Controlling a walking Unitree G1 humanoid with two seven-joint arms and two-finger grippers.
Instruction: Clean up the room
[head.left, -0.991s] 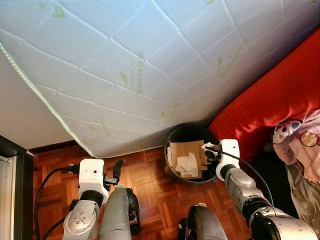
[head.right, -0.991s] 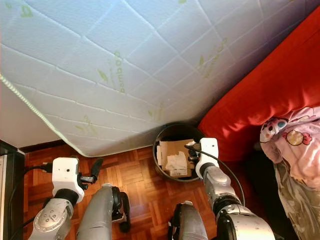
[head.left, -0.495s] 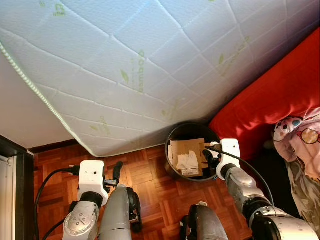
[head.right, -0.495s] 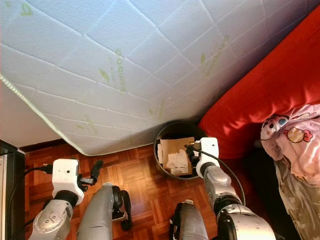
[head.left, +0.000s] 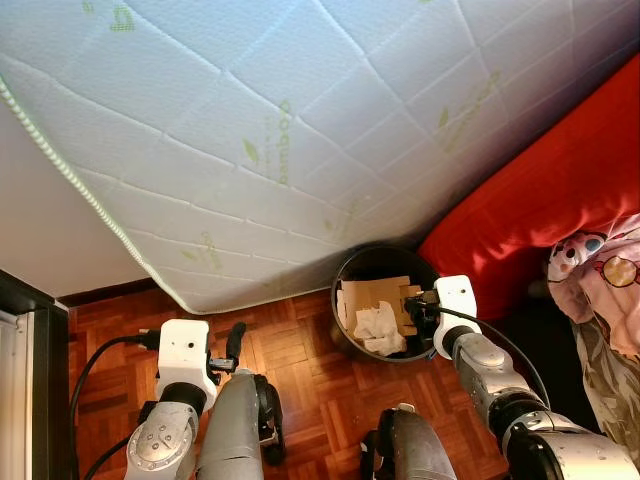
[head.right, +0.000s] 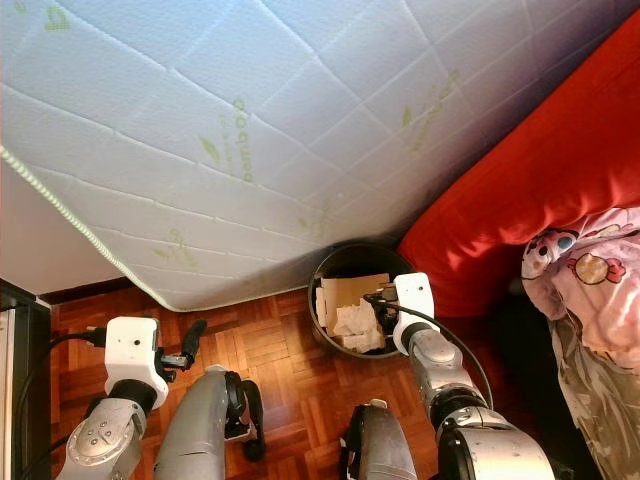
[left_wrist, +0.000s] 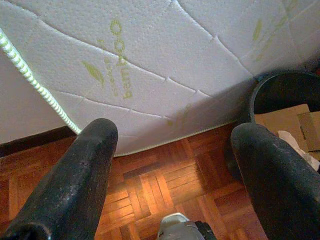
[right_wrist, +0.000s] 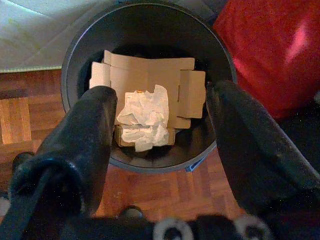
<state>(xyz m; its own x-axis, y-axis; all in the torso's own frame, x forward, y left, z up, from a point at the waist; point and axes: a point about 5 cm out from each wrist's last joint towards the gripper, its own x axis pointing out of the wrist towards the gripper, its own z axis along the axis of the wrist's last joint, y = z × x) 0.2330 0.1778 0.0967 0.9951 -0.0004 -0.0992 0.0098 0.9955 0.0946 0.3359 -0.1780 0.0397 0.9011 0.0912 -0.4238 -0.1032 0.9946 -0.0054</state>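
Note:
A round black bin (head.left: 346, 342) stands on the wood floor between a white mattress and a red sofa. Inside it lie flattened brown cardboard (right_wrist: 150, 75) and crumpled white paper (right_wrist: 144, 116) on top. My right gripper (right_wrist: 160, 112) hovers just above the bin's right rim, open, with nothing between its fingers (right_wrist: 90, 135). My left gripper (left_wrist: 170, 160) is held low at the left over the parquet, open and empty, its fingers (left_wrist: 75, 180) pointing toward the mattress edge.
A large white quilted mattress (head.left: 260, 140) with green print leans over the floor ahead. The red sofa (head.left: 560, 190) rises at the right, with a patterned pink cloth (head.left: 600, 280) on it. Dark furniture (head.left: 20, 400) stands at the far left. Parquet floor (head.left: 300, 370) lies below.
Another crumpled white paper has dropped onto the first in the bin. My right gripper has shifted slightly back over the rim. The left arm stays still.

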